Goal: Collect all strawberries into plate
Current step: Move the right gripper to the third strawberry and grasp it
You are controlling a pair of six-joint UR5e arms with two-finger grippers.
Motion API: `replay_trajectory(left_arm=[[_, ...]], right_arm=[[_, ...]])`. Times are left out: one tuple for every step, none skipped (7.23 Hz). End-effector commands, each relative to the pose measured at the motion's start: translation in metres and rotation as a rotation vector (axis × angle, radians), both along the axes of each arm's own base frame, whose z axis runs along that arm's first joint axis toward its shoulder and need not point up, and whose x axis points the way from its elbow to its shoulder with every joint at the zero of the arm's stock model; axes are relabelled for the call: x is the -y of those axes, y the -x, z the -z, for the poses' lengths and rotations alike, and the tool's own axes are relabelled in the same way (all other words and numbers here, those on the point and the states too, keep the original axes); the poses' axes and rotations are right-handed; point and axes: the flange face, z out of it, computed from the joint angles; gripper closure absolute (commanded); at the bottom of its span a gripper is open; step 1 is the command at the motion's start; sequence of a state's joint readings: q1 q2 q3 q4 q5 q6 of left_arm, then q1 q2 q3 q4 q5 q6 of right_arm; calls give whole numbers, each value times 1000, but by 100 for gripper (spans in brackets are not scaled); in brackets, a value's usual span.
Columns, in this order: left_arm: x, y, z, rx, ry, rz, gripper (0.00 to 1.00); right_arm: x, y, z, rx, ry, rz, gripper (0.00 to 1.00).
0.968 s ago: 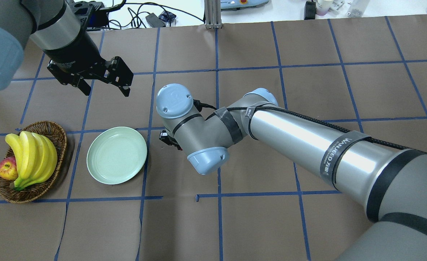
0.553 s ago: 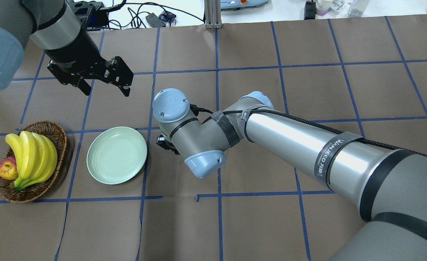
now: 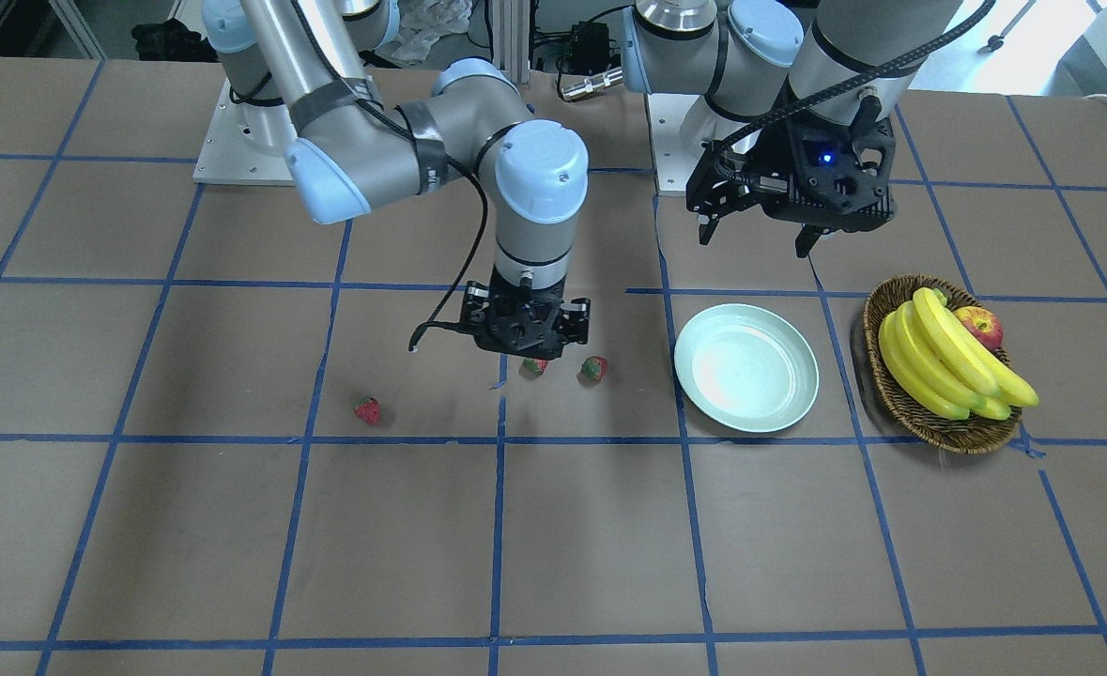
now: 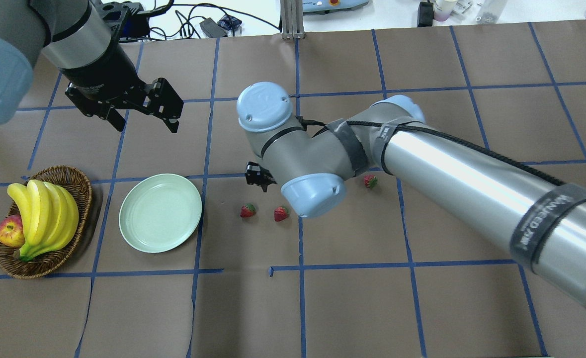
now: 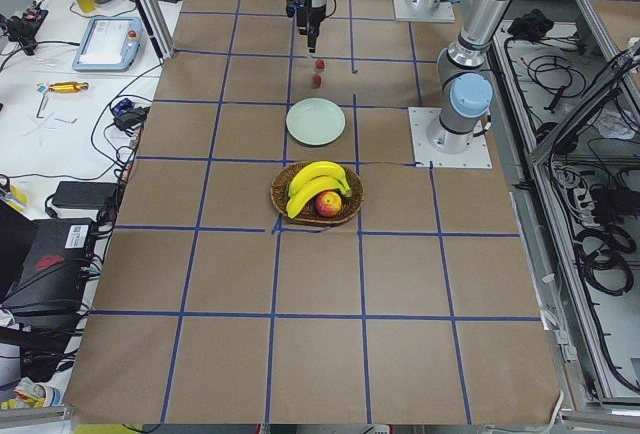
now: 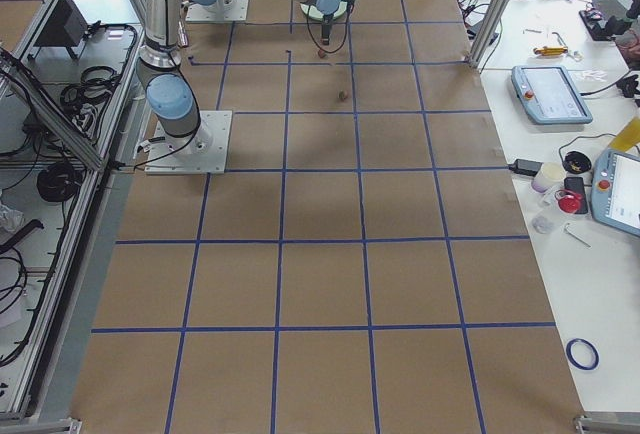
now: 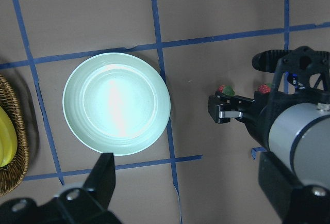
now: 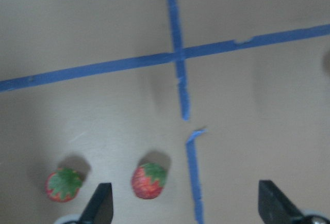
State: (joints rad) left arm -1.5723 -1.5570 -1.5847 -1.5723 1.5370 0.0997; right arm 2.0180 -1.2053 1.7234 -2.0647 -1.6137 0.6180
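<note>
Three strawberries lie on the brown table in the overhead view: one [image 4: 247,211] nearest the plate, one [image 4: 281,214] beside it, one [image 4: 370,181] farther right. The pale mint plate [image 4: 160,213] is empty. My right gripper [image 3: 527,349] hangs open and empty just above the middle strawberry [image 3: 535,366]. The right wrist view shows two strawberries, one [image 8: 149,180] beside its left finger [image 8: 100,206] and one [image 8: 64,185] outside it. My left gripper [image 4: 146,119] is open and empty, high above the table beyond the plate.
A brown wicker basket [image 4: 81,181] with bananas [image 4: 49,214] and an apple [image 4: 9,231] stands left of the plate. My right forearm [image 4: 471,169] stretches across the table's right half. Cables and gear lie past the far edge.
My right arm has swung right and away from the plate, uncovering the three strawberries it hid. The left arm has not moved.
</note>
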Motion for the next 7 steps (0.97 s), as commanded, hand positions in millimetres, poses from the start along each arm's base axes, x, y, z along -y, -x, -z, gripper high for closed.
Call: replay_trajectory(left_arm=[[0,0,0,0,0,0,0],[1,-1,1,0,-1,-2,0],[1,0,1,0,-1,0,0],[1,-1,1,0,-3,-2,0],[1,0,2,0,-4,0,0],[0,0,1,0,-3,0,0],[1,0,2,0,-4,0,0]], right_arm=[[37,102,14,-22,-46,66,0],[45,140,34,-12,-20,82,0],[39,171,56,-10,-25,40,0],[37,192,69,8,-13,-33,0],[39,193,72,10,-13,-43,0],[40,193,78,14,-18,-40,0],[41,189,79,52,-19,-39,15]])
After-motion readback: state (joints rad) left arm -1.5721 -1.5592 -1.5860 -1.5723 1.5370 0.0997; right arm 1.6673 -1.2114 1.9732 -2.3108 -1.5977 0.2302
